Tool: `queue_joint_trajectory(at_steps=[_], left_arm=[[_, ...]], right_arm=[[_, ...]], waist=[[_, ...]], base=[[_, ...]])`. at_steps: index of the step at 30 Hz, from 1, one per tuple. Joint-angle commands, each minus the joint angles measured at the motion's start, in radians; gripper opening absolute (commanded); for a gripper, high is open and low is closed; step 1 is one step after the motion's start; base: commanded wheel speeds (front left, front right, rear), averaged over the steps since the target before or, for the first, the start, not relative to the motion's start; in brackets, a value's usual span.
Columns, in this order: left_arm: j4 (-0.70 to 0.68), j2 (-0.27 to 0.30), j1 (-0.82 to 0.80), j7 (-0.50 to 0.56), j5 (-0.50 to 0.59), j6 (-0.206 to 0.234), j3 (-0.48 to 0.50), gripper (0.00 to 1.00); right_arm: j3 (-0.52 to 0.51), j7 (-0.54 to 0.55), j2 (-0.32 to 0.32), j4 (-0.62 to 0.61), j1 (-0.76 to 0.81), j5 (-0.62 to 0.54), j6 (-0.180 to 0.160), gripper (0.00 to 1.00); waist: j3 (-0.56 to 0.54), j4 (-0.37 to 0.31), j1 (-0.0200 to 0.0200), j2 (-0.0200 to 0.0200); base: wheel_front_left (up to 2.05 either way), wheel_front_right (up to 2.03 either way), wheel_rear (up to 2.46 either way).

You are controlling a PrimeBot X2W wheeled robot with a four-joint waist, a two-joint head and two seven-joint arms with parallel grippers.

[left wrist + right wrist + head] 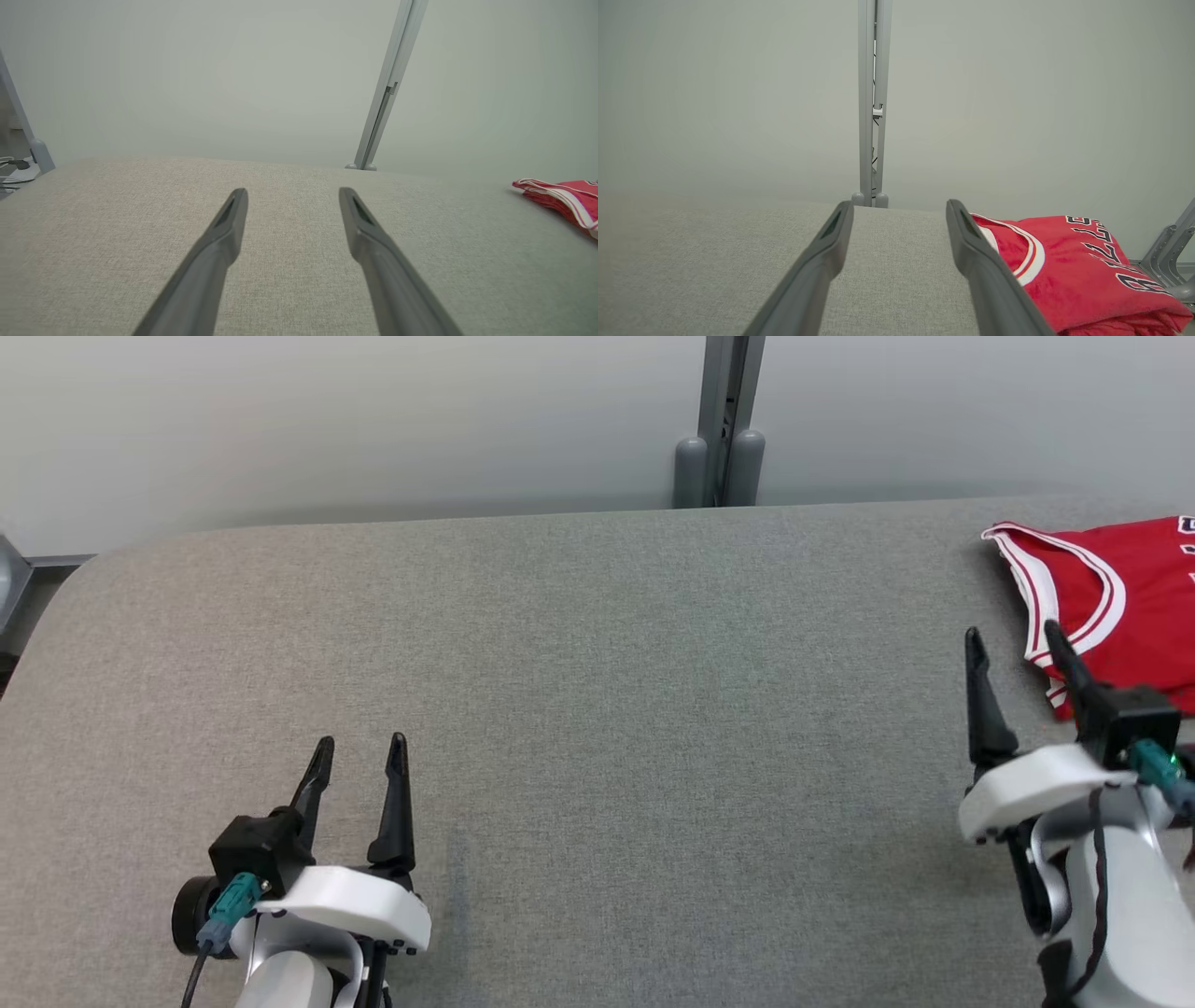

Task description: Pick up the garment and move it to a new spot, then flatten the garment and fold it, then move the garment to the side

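Hovering open and empty, left tool (361, 738) and right tool (1013, 629) are idling over the surface (597, 709), garment (1134, 579) lying folded at 2 o'clock, so right tool should likely be lifting clear without snagging.

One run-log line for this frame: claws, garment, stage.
left claw open, empty | right claw open, empty, close to red jersey | jersey folded, at right end of grey table

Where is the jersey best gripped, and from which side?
Probably the jersey's left edge, along the white trim, with the open right gripper coming in low from the left. It lies folded on the table, and that layered edge faces the gripper, nearest its fingers.
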Motion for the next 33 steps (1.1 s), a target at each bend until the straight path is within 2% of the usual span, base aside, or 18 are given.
queue_joint_trajectory(at_steps=[1, 8, 13, 23, 33], left_arm=[[-0.001, 0.004, 0.018, -0.001, 0.004, 0.008, 0.01, 1.0], [-0.049, 0.001, 0.071, -0.001, -0.009, -0.001, 0.011, 1.0], [-0.073, 0.0, 0.114, -0.001, -0.017, 0.005, -0.001, 1.0], [-0.082, 0.0, 0.124, -0.001, -0.017, 0.03, -0.01, 1.0], [-0.076, -0.001, 0.123, -0.001, -0.015, 0.023, -0.007, 1.0]], right_arm=[[0.012, -0.007, 0.004, -0.042, 0.053, 0.02, 0.0, 1.0], [0.087, -0.005, 0.007, -0.209, 0.249, 0.157, 0.0, 1.0], [0.139, 0.004, 0.008, -0.284, 0.331, 0.24, 0.0, 1.0], [0.142, 0.034, 0.008, -0.335, 0.378, 0.259, 0.0, 1.0], [0.124, 0.049, 0.008, -0.342, 0.386, 0.256, 0.0, 1.0]], waist=[[-0.009, 0.008, 0.0, 0.0], [-0.032, 0.036, 0.0, 0.0], [-0.036, 0.037, 0.0, 0.0], [-0.043, 0.042, 0.0, 0.0], [-0.043, 0.052, 0.0, 0.0]], base=[[0.0, 0.0, 0.0], [0.0, 0.0, 0.0], [0.0, 0.0, 0.0], [0.0, 0.0, 0.0], [0.0, 0.0, 0.0]])
